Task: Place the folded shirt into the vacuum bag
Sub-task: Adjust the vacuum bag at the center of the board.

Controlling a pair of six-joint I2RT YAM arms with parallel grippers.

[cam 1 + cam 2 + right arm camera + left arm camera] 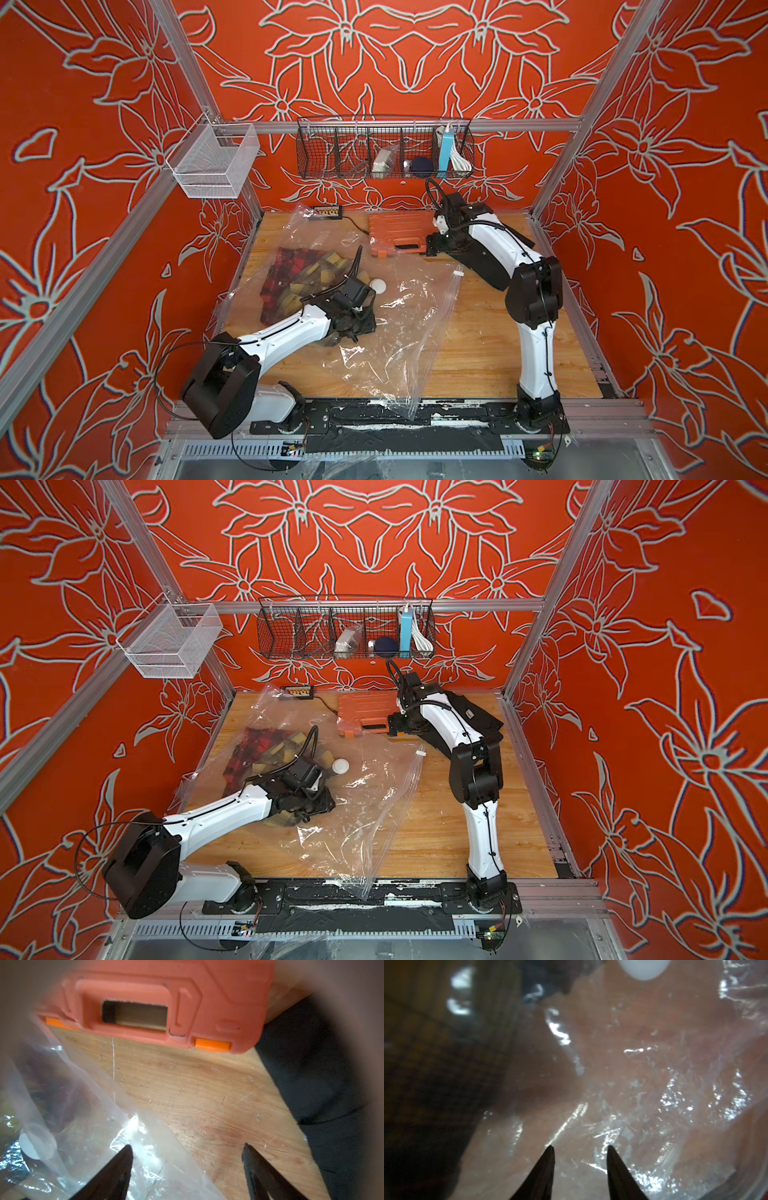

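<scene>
Entry: the large clear crinkly plastic vacuum bag [399, 332] lies spread across the wooden tabletop [478, 340]. Its round white valve cap [378, 285] faces up. Its small white slider [457, 273] sits at the far end of the zip edge, on the side toward your right arm.

The folded red-and-black and yellow plaid shirt [291, 270] shows through the film at the bag's far left part (inside or merely under it, I cannot tell).

Your left gripper [580, 1148] sits low over the bag, just beside the shirt's near edge. Its 2 fingertips stand apart with only film showing between them, nothing pinched.

Your right gripper [187, 1147] is spread wide and empty, over the bag's far edge and bare wood, near the orange plastic tool case [395, 232].
</scene>
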